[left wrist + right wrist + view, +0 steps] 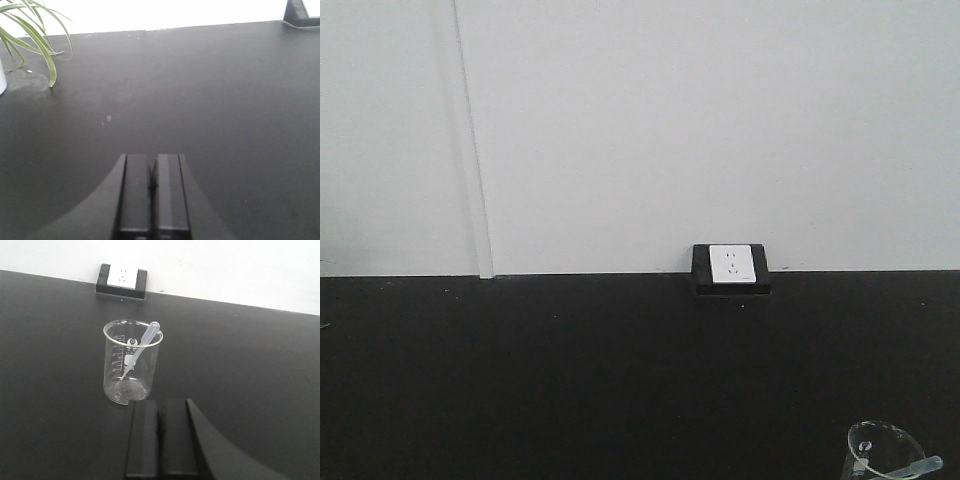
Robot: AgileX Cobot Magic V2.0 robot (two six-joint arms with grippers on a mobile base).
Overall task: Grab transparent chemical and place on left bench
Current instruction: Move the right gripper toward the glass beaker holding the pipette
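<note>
The transparent chemical, a slim whitish dropper pipette (141,346), stands tilted in a clear glass beaker (131,365), bulb over the right rim. In the front view the beaker's rim (882,447) and the pipette's bulb (920,466) show at the bottom right. My right gripper (160,402) is shut and empty, just in front and right of the beaker. My left gripper (152,157) is shut and empty above bare black counter (200,100). The left bench with the sink is out of view.
A white wall socket in a black frame (732,266) sits at the back of the black counter (570,370), also in the right wrist view (122,277). A green-leaved plant (30,40) stands at the far left of the left wrist view.
</note>
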